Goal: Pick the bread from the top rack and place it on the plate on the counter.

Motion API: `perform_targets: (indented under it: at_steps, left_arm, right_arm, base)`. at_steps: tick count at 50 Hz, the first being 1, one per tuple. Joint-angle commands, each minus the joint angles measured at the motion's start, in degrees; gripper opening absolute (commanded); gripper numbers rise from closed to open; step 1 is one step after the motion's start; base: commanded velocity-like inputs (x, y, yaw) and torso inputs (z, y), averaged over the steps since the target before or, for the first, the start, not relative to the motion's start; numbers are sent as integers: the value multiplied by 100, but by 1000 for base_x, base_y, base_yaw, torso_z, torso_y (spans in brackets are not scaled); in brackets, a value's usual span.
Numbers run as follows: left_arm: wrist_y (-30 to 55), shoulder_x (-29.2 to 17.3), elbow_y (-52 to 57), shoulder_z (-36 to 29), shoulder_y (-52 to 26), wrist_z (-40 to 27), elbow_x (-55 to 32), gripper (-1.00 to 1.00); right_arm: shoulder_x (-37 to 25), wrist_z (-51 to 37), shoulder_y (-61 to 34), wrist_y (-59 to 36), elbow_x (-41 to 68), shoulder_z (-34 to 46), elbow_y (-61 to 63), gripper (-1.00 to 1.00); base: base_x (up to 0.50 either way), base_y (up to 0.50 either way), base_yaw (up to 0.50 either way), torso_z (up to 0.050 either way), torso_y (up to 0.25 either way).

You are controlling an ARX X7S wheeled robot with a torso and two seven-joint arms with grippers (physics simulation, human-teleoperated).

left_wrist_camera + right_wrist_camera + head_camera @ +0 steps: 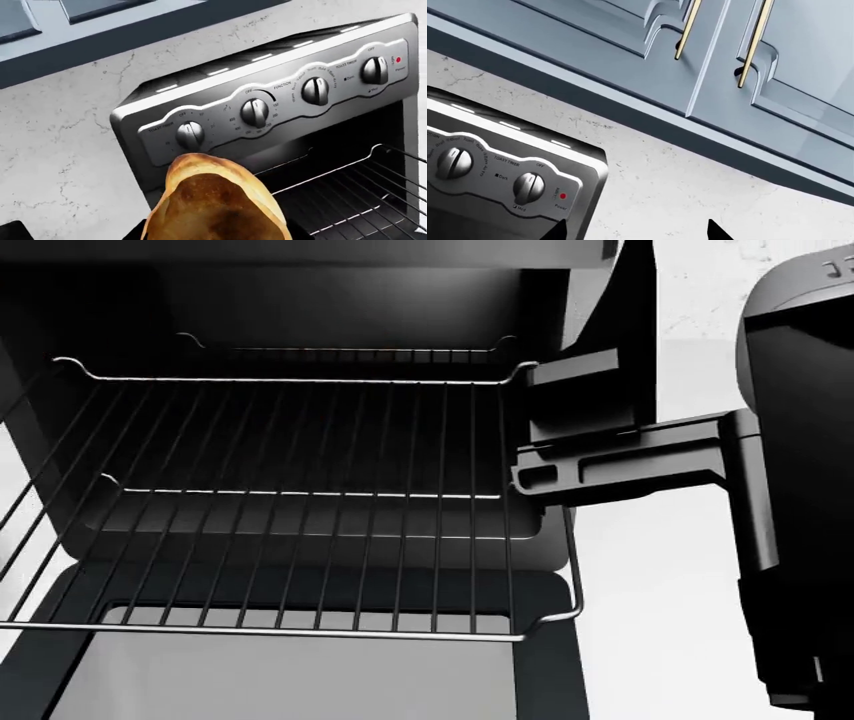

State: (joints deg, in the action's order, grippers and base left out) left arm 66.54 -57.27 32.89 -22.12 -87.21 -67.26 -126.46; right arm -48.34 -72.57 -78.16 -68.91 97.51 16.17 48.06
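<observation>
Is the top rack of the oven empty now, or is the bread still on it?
Empty. The head view shows only bare wires on the top rack; the left wrist view shows the bread outside, before the control panel.

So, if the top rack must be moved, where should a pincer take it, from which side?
Take the top rack by the middle of its thicker front rim, coming from the open front. The inner bars are thin, and the corners bend upward, so a pincer would likely seat worse there.

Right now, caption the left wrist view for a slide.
Left gripper holds the bread before the toaster oven's knobs and open rack.
</observation>
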Motion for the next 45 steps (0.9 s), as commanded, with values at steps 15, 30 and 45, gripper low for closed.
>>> perform_targets:
  at_steps: [15, 30, 45]
  left_arm:
    - [-364, -1923, -188, 2147, 1652, 740, 408, -100]
    - [595, -1659, -1117, 1382, 513, 627, 921, -100]
    - [1762, -425, -2500, 294, -1234, 1618, 2864, -100]
  right_arm:
    - [27, 139, -13, 64, 153, -210, 198, 100]
    - [105, 2, -214, 67, 261, -43, 184, 100]
    - [146, -119, -309, 97, 367, 92, 184, 100]
  base:
    - [0, 0, 0, 0, 1]
    - [0, 0, 0, 0, 0]
    - [0, 0, 0, 0, 0]
